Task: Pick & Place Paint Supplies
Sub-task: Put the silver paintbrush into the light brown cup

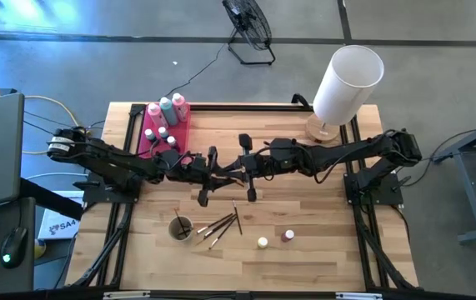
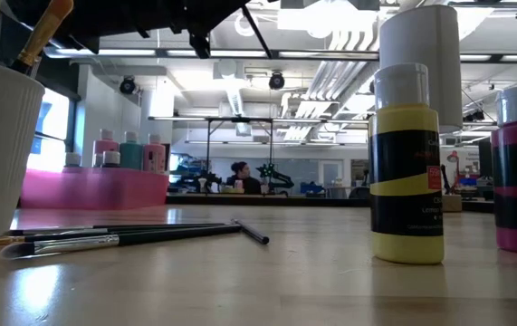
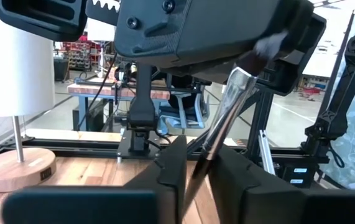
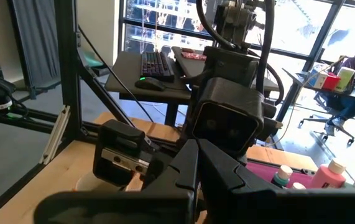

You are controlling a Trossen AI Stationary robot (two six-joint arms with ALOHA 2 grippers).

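Note:
Above the middle of the table my two grippers meet tip to tip. Between them slants a thin dark-handled brush (image 3: 213,134) with a silver ferrule. My left gripper (image 3: 199,169) is shut on its handle, and my right gripper (image 1: 238,165) is shut at its bristle end. Several loose brushes (image 1: 221,225) lie flat near the front beside a white cup (image 1: 181,227) that holds another brush. A yellow pot (image 1: 263,242) and a pink pot (image 1: 288,236) stand upright on the table. Squeeze bottles (image 1: 167,108) stand in the pink tray (image 1: 147,140). My left gripper pinches the brush's dark handle (image 3: 197,177) between its two fingers. They come about level from the table's left and lie across the handle. The brush rises slanting from them, clear of the table. My right gripper is shut at the brush's bristle end (image 3: 267,48), coming level from the table's right. Its own body hides the place of contact, and its wrist view does not show the brush.
A white cylinder lamp (image 1: 346,83) on a wooden foot stands at the back right. The pink tray also holds small pots (image 1: 164,133). Black rails run along the table's left, right and far edges. Bare wood lies below the grippers and at the front right.

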